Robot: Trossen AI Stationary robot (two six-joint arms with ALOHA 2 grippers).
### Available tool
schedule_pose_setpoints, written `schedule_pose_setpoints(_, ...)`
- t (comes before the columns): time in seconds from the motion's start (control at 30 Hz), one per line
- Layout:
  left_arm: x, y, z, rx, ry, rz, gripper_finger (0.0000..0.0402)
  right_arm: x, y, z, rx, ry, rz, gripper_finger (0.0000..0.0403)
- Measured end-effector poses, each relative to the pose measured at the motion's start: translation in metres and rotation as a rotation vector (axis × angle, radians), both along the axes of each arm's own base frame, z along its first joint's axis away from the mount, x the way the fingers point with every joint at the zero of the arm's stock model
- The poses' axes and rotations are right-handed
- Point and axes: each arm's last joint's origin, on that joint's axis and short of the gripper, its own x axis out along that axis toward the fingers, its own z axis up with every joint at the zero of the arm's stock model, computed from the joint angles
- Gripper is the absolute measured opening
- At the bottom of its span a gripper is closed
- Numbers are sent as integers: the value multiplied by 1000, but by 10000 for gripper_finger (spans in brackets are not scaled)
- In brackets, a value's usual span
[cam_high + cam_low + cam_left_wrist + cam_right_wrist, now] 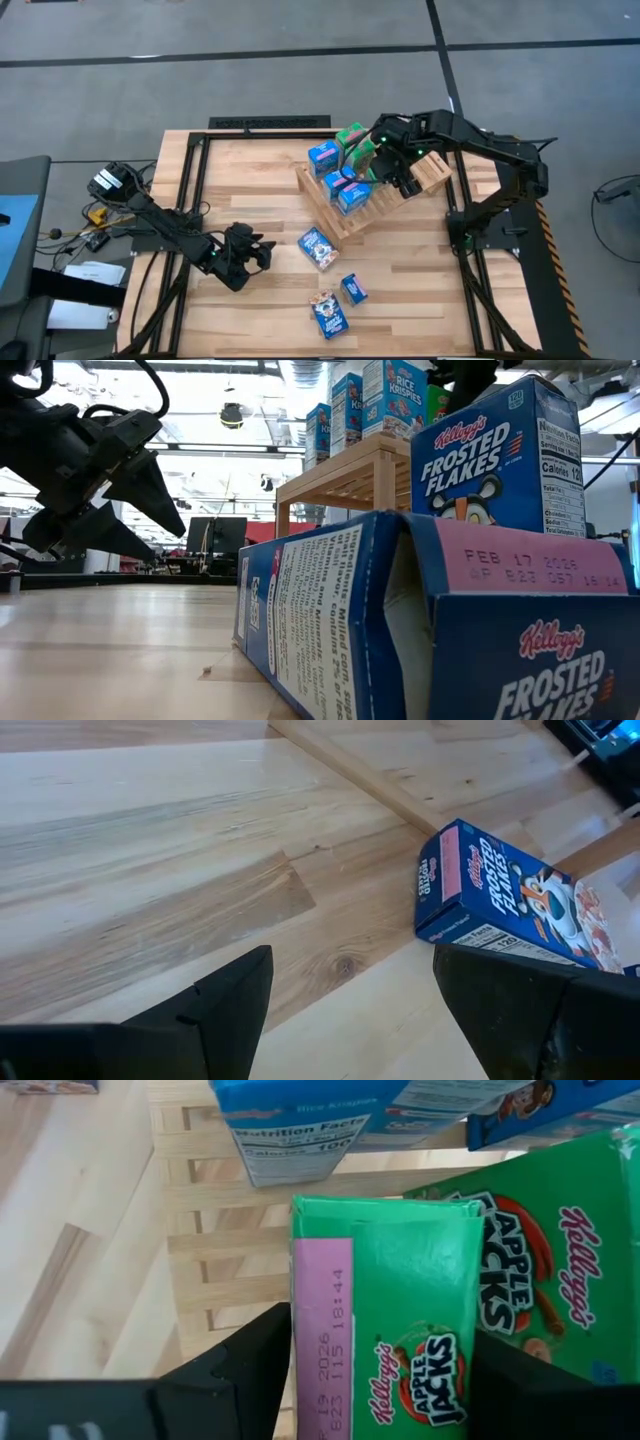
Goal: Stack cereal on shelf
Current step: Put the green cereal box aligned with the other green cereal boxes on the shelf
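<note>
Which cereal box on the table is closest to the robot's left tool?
The blue Frosted Flakes box lying flat just below the shelf. It is nearest the left tool; the other two loose boxes lie farther toward the table's front edge.

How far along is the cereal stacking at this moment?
Done: several boxes already stand on the shelf. In hand: the right gripper straddles a green Apple Jacks box there. Left: three boxes on the table, beside the open left gripper.
</note>
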Motion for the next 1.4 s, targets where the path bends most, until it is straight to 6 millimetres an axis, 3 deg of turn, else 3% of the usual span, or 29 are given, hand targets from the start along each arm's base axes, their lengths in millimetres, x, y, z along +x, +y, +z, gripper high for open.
schedule_pose_setpoints(0.43, 0, 0, 0, -3, -17, 17, 267, 0, 0, 0, 5, 0, -11, 260)
schedule_pose_setpoints(1.4, 0, 1, 1, -7, -41, 41, 268, -1, 5, 1, -51, 26, -90, 261)
